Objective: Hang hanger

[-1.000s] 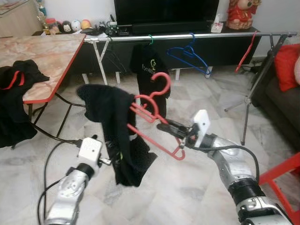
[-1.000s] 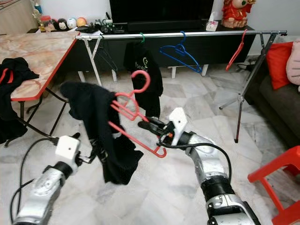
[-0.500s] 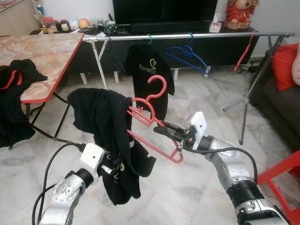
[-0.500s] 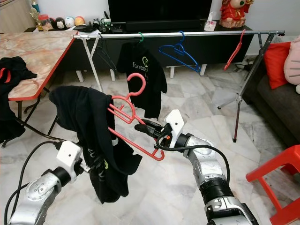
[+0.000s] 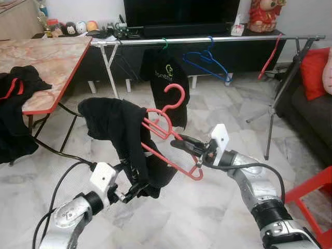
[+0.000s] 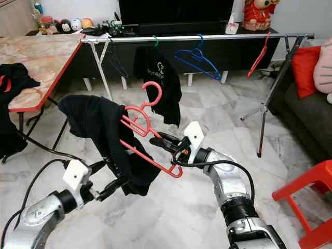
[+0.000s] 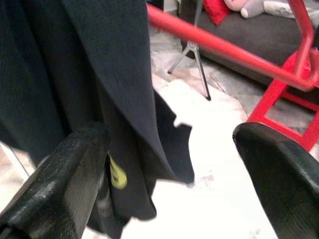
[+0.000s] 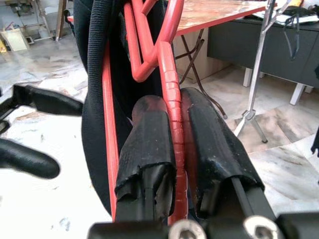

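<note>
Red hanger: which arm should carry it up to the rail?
Right. The right pincer is already shut on the red hanger, hook free and pointing towards the rail. The left pincer is open under the black shirt.

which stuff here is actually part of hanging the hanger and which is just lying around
Part of the job:
red hanger, clamped in the right gripper
black garment draped on it, with the open left gripper at its lower edge
clothes rail

Just lying about:
blue hanger and hung black shirt on the rail
table
red chair
</note>
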You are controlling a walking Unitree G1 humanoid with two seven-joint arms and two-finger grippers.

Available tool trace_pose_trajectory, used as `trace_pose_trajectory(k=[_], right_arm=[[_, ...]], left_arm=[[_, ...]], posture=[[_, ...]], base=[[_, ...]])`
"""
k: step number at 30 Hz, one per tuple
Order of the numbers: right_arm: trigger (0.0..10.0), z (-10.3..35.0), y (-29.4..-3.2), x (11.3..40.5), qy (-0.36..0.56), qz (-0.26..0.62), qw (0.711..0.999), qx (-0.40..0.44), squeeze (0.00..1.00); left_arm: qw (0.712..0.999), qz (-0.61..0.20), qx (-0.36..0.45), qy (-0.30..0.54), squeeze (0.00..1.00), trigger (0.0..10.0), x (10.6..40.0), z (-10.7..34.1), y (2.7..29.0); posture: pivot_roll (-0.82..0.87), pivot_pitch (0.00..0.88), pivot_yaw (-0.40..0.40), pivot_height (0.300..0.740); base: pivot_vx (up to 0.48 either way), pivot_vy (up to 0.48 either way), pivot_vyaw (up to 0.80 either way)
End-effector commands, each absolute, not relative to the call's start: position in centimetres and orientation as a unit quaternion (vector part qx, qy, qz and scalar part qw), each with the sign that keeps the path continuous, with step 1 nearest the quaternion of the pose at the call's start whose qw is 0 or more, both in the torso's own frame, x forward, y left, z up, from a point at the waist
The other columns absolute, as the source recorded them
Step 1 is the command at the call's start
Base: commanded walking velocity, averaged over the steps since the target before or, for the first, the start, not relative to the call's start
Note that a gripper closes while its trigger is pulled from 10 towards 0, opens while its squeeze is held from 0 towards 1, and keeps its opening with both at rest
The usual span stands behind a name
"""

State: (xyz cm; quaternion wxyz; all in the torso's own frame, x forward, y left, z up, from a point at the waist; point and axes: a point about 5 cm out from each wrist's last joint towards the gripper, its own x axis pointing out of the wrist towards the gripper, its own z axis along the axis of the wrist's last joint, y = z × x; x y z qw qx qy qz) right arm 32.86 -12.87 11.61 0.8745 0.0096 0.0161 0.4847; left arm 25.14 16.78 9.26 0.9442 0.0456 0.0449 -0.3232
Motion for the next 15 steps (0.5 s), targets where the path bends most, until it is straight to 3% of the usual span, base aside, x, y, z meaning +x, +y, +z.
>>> trace_pose_trajectory(k=[1, 4, 15], right_arm=[[0.0, 13.2, -12.4, 33.2, -0.018, 0.495, 0.869, 0.005, 0.00], [0.0, 13.2, -12.5, 33.2, -0.019, 0.496, 0.868, 0.004, 0.00], [0.0, 13.2, -12.3, 33.1, -0.017, 0.504, 0.863, 0.008, 0.00]], left_arm=[[0.957, -0.284, 0.045, 0.049, 0.00, 10.0, 25.8, 9.1, 17.7], [0.971, -0.232, 0.028, 0.045, 0.00, 10.0, 26.5, 8.8, 18.2], [0.974, -0.224, -0.008, 0.041, 0.00, 10.0, 26.8, 8.5, 17.3]], posture=[[-0.05, 0.000, 0.010, 0.740], [-0.05, 0.000, 0.010, 0.740], [-0.05, 0.000, 0.004, 0.740]], base=[[0.000, 0.000, 0.00], [0.000, 0.000, 0.00], [0.000, 0.000, 0.00]])
